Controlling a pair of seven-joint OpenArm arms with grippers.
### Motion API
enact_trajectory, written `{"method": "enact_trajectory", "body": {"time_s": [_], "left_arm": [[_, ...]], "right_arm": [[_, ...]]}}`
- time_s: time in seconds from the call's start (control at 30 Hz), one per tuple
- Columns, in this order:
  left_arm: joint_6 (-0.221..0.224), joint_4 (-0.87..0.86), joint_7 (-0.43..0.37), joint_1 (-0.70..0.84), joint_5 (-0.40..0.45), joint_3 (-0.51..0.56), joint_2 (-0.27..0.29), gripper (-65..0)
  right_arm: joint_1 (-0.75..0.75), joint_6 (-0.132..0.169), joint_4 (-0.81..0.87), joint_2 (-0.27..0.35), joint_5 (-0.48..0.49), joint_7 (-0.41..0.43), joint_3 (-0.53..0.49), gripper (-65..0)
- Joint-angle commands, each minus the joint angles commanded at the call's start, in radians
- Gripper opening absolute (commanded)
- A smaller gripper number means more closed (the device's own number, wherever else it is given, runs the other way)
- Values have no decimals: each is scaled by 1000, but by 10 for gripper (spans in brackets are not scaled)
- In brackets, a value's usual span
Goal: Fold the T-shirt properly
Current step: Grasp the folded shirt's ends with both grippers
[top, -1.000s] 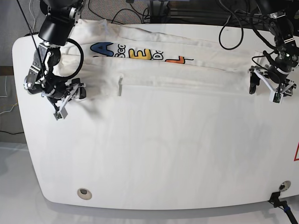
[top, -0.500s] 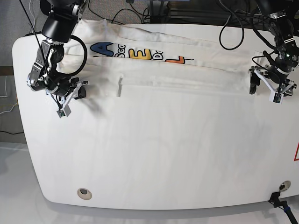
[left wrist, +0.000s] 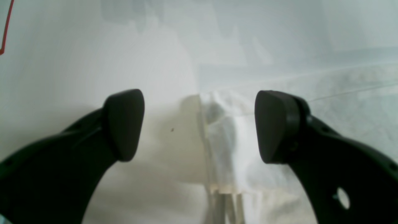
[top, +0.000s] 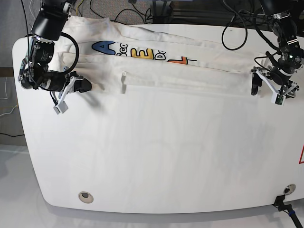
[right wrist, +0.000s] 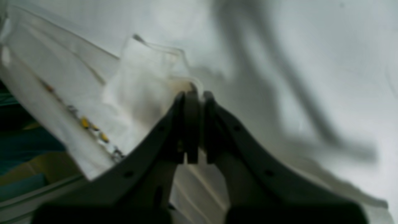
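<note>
The white T-shirt (top: 156,71) lies as a long folded band along the table's far side, with its coloured letters facing up. In the base view my right gripper (top: 85,87) is at the band's left end, shut on a pinch of white cloth. The right wrist view shows that gripper (right wrist: 193,95) closed on a raised fold of the T-shirt (right wrist: 146,77). My left gripper (top: 266,91) stands open at the band's right end. In the left wrist view the T-shirt's edge (left wrist: 220,143) lies between the spread fingers of the left gripper (left wrist: 199,124).
The white table (top: 156,156) reaches toward the front, with a round hole (top: 85,195) near its front left. Black cables (top: 237,28) trail over the back edge. A red mark (top: 301,156) sits at the right edge, and a black clamp (top: 284,203) at the front right corner.
My right gripper has moved left and a little back, pulling the shirt's left end with it. The left gripper has stayed nearly still and open.
</note>
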Motion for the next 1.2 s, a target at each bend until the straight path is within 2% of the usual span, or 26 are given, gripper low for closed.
{"method": "enact_trajectory", "body": {"time_s": [0.1,0.37,0.47,0.87,1.07,1.1,1.2], "left_arm": [[0,0,0,0,0,0,0,-124],[0,0,0,0,0,0,0,-124],[0,0,0,0,0,0,0,-124],[0,-2,0,0,2,0,0,-124],[0,-28,-2,0,2,0,0,-124],[0,-32,-2,0,2,0,0,-124],[0,-32,-3,0,2,0,0,-124]], "right_arm": [[-41,0,61,28,49,0,2,-650],[-199,0,402,34,52,0,3,-650],[-265,0,480,31,52,0,3,-650],[-522,0,557,35,55,0,3,-650],[-589,0,557,38,55,0,2,-650],[-589,0,557,38,55,0,2,-616],[-603,0,557,38,55,0,0,-455]]}}
